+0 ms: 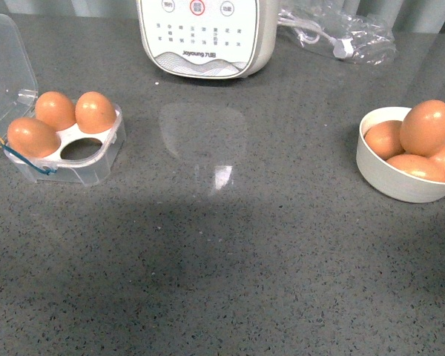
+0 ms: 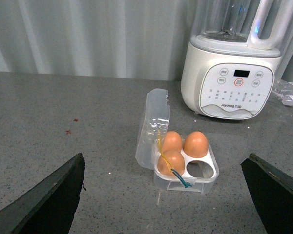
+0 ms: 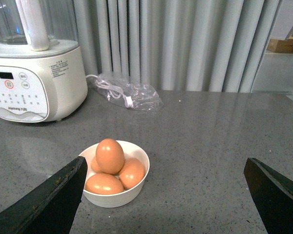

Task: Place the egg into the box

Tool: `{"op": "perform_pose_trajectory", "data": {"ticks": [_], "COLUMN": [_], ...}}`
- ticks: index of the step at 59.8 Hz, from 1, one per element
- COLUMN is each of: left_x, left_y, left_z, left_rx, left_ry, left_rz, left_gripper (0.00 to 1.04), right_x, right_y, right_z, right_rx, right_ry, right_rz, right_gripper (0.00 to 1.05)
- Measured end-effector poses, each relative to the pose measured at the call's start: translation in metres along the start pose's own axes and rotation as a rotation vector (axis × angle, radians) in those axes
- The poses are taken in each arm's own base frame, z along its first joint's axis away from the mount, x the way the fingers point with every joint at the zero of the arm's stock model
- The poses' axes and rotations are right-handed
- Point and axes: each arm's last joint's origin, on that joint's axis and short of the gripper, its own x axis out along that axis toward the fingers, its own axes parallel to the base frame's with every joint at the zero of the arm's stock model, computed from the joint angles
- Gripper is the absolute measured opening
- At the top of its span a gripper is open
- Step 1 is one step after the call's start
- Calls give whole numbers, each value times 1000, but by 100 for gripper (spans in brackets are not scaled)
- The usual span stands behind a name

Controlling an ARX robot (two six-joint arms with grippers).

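Three boxed eggs (image 1: 94, 111) fill the box (image 1: 104, 157), one cell empty. I see the egg (image 1: 426, 126) atop the pile in the white bowl (image 1: 386, 182). Left gripper (image 2: 165, 157) and right gripper (image 3: 165, 159) both spread wide, holding nothing.

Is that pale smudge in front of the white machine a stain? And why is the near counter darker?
Front view: the glossy counter mirrors the machine, with a bright glint; a soft shadow dims its near part. Wrist views: evenly lit, sharp; the left claw's fingers and right claw's fingers look dark, slightly soft.
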Motion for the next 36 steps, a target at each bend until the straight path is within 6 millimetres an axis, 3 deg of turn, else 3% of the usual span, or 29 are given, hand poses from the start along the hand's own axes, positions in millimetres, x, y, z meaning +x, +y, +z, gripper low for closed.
{"op": "perform_pose_trajectory", "data": {"ticks": [36], "left_x": [0], "left_y": [0], "left_z": [0], "left_rx": [0], "left_ry": [0], "left_rz": [0], "left_gripper": [98], "right_x": [0], "right_y": [0], "right_z": [0], "right_rx": [0], "right_ry": [0], "right_rz": [0], "right_gripper": [97]}}
